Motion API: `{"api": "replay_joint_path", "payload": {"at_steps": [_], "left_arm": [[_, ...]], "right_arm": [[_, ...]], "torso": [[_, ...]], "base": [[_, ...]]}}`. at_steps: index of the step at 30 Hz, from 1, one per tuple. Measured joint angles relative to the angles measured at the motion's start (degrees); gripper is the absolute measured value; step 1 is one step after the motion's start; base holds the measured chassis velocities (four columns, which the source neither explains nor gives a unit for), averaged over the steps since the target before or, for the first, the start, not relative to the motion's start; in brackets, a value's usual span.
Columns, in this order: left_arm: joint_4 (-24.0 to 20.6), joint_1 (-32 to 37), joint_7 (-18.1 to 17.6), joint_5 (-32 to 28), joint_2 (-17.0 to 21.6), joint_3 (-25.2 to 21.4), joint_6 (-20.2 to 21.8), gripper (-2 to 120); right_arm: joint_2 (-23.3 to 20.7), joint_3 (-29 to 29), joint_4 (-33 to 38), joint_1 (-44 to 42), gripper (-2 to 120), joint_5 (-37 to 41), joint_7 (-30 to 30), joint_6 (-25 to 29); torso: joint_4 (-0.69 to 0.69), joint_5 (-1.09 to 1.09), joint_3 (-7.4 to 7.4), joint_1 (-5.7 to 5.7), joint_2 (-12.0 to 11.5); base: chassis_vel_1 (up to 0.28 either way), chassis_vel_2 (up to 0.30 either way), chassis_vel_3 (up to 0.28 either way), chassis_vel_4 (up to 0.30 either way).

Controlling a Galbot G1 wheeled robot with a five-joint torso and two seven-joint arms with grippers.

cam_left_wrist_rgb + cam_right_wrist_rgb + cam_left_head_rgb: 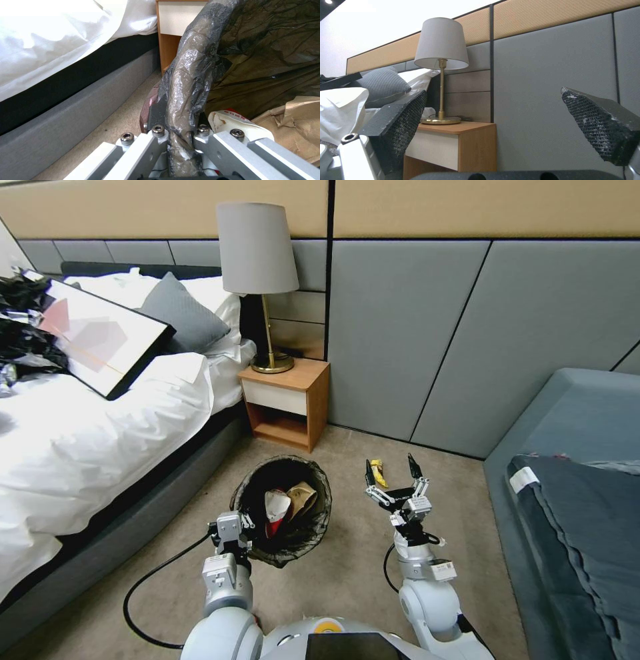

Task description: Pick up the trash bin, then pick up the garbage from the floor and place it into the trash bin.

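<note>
My left gripper (235, 527) is clamped on the near rim of the bin (313, 520); in the left wrist view the jaws pinch the bag-covered rim (186, 100) from both sides, one finger outside, one inside. Bin sits in front of me, between bed (100, 447) and my right arm, held at the rim. Inside it I see a red-and-white wrapper (275, 507) and a tan paper bag (301, 499), both already in.

Right gripper (393, 472) is spread wide, empty, palm facing the wall; the right wrist view looks at the lamp (441, 45) and nightstand (453, 142) between the two black pads (403, 117).

Key relation: a yellow wrapper (379, 471) lies on the carpet beyond the right gripper, seen between its open fingers from the head view, toward the wall. Long axis runs roughly away from me, slightly angled. Right arm is clearly the nearer one; the left is busy with the bin anyway.

My read: bin pickup done, some litter in, yellow piece left. Next move likely needs the right wrist pitched down, since it points at the wall, not the floor.
</note>
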Motion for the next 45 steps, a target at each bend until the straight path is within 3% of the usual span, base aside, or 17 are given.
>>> {"api": "replay_joint_path", "payload": {"at_steps": [27,45], "left_arm": [[0.0,0.0,0.0,0.0,0.0,0.0,0.0,0],[0.0,0.0,0.0,0.0,0.0,0.0,0.0,0]], "right_arm": [[0.1,-0.3,-0.3,0.1,100,0.5,-0.4,0.1],[0.5,-0.3,-1.0,1.5,100,-0.2,-1.8,3.5]], "torso": [[0.0,0.0,0.0,0.0,0.0],[0.0,0.0,0.0,-0.01,0.0]], "base": [[-0.092,0.096,0.092,-0.098],[-0.031,0.024,0.03,-0.026]]}}
